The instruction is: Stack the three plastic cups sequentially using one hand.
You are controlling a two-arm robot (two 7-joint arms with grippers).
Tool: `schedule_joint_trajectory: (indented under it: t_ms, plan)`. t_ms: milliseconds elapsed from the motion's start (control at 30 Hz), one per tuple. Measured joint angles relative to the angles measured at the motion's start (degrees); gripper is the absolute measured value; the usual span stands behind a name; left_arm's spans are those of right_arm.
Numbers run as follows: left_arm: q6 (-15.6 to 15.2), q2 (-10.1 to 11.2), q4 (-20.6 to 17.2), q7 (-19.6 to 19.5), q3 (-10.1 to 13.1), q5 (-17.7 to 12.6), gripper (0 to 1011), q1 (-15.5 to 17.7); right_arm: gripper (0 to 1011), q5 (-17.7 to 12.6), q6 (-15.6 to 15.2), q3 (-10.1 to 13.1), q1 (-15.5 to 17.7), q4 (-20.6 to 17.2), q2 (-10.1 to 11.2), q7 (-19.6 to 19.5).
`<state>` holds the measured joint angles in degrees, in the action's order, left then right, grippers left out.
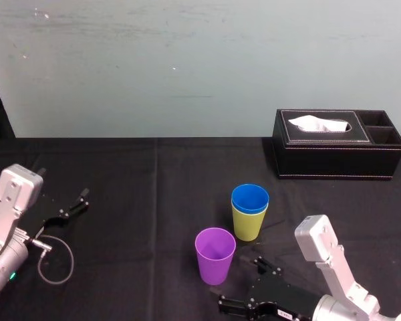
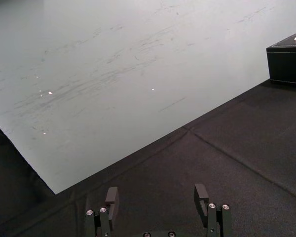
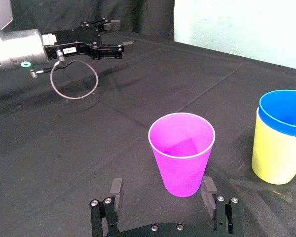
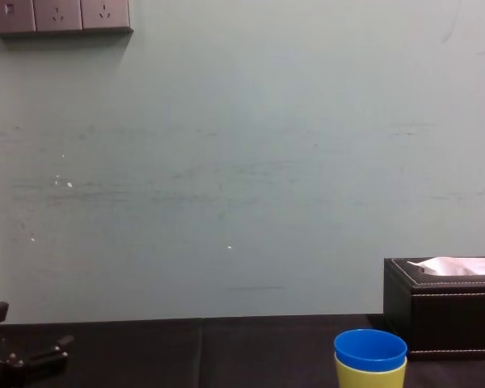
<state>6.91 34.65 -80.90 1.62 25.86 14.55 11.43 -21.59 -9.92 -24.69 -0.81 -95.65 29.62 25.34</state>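
Three cups: blue cup [image 1: 250,198] inside lime-yellow cup [image 1: 247,227], purple cup [image 1: 214,257] alone near-left. Your right claw [image 1: 242,283] gapes on its near side; left claw [image 1: 70,207] idles far left, spread.

Light: soft and even from overhead, no hard beam anywhere I look
Wall: the pale wall [image 4: 242,162] is the brightest area, dotted with small bright specks
Cloth: the black tablecloth [image 1: 154,200] soaks up light; my left gripper [image 1: 77,202] nearly merges with it
Shadows: faint and short, pooled at the foot of the purple cup [image 3: 181,153] and the yellow cup [image 3: 276,158]
Glare: mild sheen on the blue cup [image 1: 250,197] rim
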Motion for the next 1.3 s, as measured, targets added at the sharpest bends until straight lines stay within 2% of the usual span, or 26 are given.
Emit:
schedule_joint_trajectory:
  t_ms: [567,1300]
  plan:
    - [0.0,0.0,0.0,0.0,0.0,0.0,1000,0.0,1000,0.51,1.13,-0.74,-1.16,2.01,-1.99,-0.9]
    - [0.0,0.0,0.0,0.0,0.0,0.0,1000,0.0,1000,2.61,2.39,-1.3,-2.26,3.65,-3.76,-1.42]
